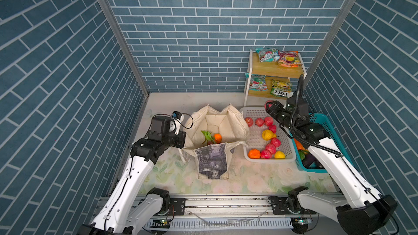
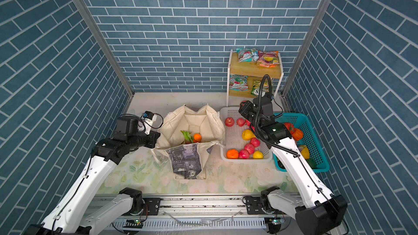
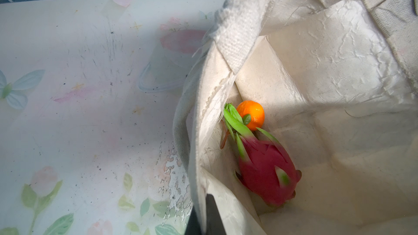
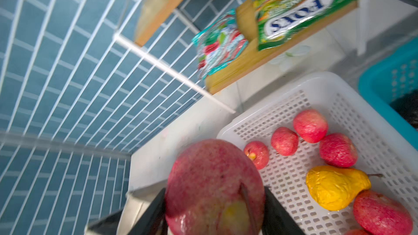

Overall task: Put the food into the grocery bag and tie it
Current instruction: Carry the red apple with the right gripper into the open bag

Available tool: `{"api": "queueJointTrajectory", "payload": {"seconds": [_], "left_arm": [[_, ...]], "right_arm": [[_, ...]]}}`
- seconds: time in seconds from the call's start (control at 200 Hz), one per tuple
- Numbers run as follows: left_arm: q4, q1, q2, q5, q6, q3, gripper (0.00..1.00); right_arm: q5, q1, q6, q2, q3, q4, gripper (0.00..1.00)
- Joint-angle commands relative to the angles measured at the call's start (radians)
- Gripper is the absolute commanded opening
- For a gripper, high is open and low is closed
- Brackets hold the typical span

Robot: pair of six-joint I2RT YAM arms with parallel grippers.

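Right wrist view gave it away: right gripper (image 4: 214, 202) was clamped on an apple (image 4: 210, 172), just a red sliver in the top views. Left wrist view caught the left gripper (image 3: 202, 220) pinching the bag (image 3: 316, 53) rim, its fingers hidden from above. In the bag lay a dragon fruit (image 3: 264, 172) and an orange (image 3: 252, 114). The white basket (image 1: 269, 160) held apples (image 1: 259, 122), a pear, an orange and a lemon; the right arm (image 1: 328, 154) hid part of the teal basket (image 1: 325, 123).

The green snack packet (image 4: 300, 12) on the lower shelf (image 4: 233, 68) carries the brand "FOX'S" in dark blue letters on a white oval, upside down. The print on the other packets is too blurred to read.
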Motion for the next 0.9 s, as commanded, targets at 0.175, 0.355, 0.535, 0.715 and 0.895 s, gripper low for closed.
{"api": "queueJointTrajectory", "payload": {"seconds": [0.175, 0.355, 0.535, 0.715, 0.895], "left_arm": [[0.022, 0.005, -0.013, -0.015, 0.005, -0.012, 0.0], [0.023, 0.005, -0.006, -0.013, 0.005, -0.013, 0.0], [0.024, 0.005, -0.005, -0.01, 0.005, -0.015, 0.0], [0.023, 0.005, -0.004, -0.004, 0.004, -0.015, 0.0], [0.025, 0.005, -0.005, 0.0, 0.005, -0.015, 0.0]], "right_arm": [[-0.089, 0.251, -0.366, 0.136, 0.202, -0.264, 0.46], [-0.121, 0.403, -0.479, 0.31, 0.332, -0.337, 0.45], [-0.182, 0.464, -0.516, 0.455, 0.429, -0.366, 0.4], [-0.249, 0.489, -0.532, 0.554, 0.493, -0.381, 0.38], [-0.288, 0.506, -0.54, 0.62, 0.532, -0.397, 0.35]]}}
